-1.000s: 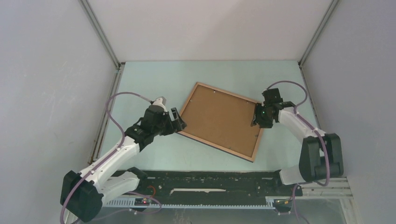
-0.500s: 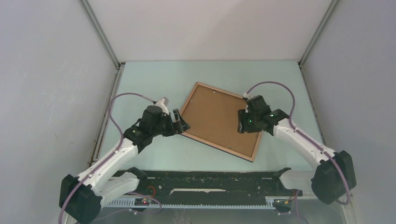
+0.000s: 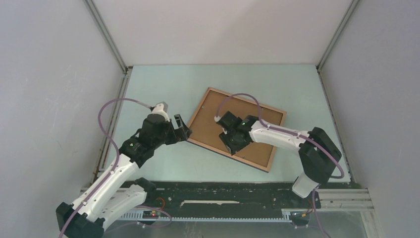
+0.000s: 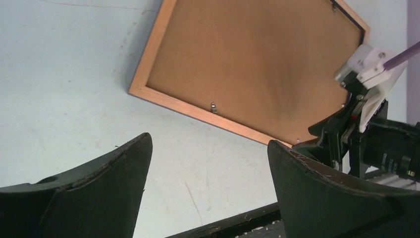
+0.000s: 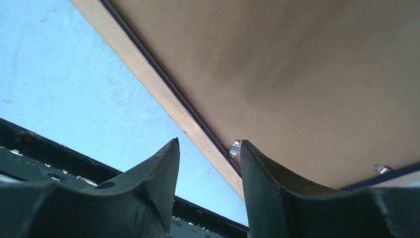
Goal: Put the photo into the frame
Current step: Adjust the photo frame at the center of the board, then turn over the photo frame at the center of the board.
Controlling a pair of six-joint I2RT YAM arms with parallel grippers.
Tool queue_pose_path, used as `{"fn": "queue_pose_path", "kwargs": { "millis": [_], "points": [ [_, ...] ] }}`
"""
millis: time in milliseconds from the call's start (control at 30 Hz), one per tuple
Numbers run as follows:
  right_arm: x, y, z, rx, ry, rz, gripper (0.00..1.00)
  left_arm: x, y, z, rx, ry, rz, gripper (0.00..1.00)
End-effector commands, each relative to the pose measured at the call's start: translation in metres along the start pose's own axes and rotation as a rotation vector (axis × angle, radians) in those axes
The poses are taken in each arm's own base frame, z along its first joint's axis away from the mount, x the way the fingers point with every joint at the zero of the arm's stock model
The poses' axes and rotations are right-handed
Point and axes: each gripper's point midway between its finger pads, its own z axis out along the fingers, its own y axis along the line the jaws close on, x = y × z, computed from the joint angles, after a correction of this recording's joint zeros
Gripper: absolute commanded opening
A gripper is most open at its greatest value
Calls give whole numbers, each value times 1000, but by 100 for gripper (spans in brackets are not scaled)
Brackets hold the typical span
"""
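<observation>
Fingers of my left end effector point(image 3: 183, 127) stand wide apart with nothing between them, hovering over bare desk point(image 3: 163, 84) just beside the left corner of the frame point(image 3: 270, 106) and not touching it. My right end effector point(image 5: 209, 145) is about half open and grips nothing. Its tips sit over the frame's near rail, with a small metal tab point(image 5: 235, 148) showing in the gap between them, but I cannot tell whether either tip touches the tab or the rail. The frame lies flat in the middle of the desk, turned at an angle, its wood-brown face up and a thin dark edge along the inside of the rail. The brown backing board point(image 3: 208, 119) fills its opening. I cannot tell whether the photo lies beneath that board. From above, my right arm and its purple cable point(image 3: 237, 95) cover part of the board and near rail. My right wrist view cuts off most of the frame.
</observation>
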Motion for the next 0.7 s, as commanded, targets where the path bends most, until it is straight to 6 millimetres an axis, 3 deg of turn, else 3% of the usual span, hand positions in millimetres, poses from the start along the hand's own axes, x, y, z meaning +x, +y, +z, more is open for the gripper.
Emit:
{"fn": "queue_pose_path", "kwargs": {
  "millis": [0,267,433,667],
  "points": [
    [-6,18,2,-17,-2,-92,56,-21,9,-16,-60,-73,31,93],
    [-8,39,17,-9,12,-134,54,-27,25,-21,-137,-124,-15,93],
    [-5,32,27,53,29,-168,49,-38,19,-31,-92,-199,-46,93],
    [-1,30,43,130,35,-206,41,-44,26,-37,-138,-232,-56,93]
  ]
}}
